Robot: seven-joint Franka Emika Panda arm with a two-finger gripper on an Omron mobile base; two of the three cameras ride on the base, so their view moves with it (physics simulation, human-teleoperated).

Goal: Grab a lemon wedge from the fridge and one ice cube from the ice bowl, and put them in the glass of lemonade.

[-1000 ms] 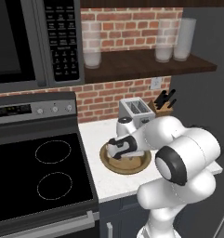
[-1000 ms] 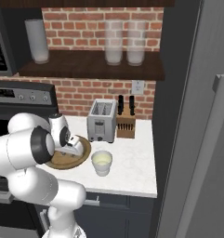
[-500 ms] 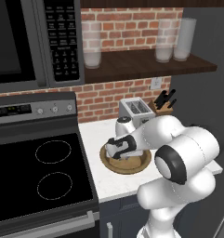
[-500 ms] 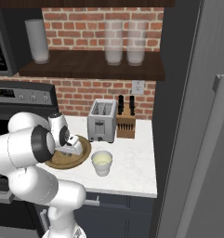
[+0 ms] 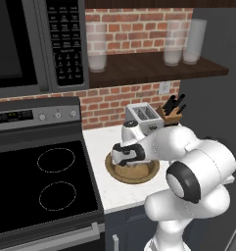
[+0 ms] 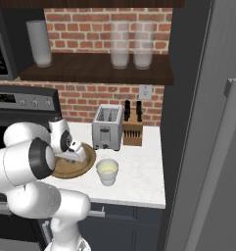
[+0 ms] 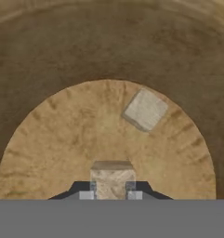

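The gripper (image 7: 111, 194) is reaching down into the ice bowl (image 5: 139, 175), its two dark fingers (image 7: 87, 190) pinching one pale, sandy-looking ice cube (image 7: 112, 177) between them just above the bowl's flat floor. A second cube (image 7: 145, 110) is lying loose ahead of the fingertips in the hand view, turned at an angle and apart from the gripped one.

In the right base view the toaster (image 6: 107, 127) is standing just beyond the gripper, with the knife block (image 6: 132, 132) beside it against the brick wall. The glass of lemonade (image 6: 107, 171) is sitting on the white counter (image 6: 139, 184) near the bowl's rim, off to the gripper's side toward the fridge (image 6: 207, 137). The stovetop (image 5: 41, 181) is lying on the opposite side.

The bowl is showing as wide, shallow, brown wood with a lighter round bottom. The glass is looking short and whitish, holding pale yellow liquid.
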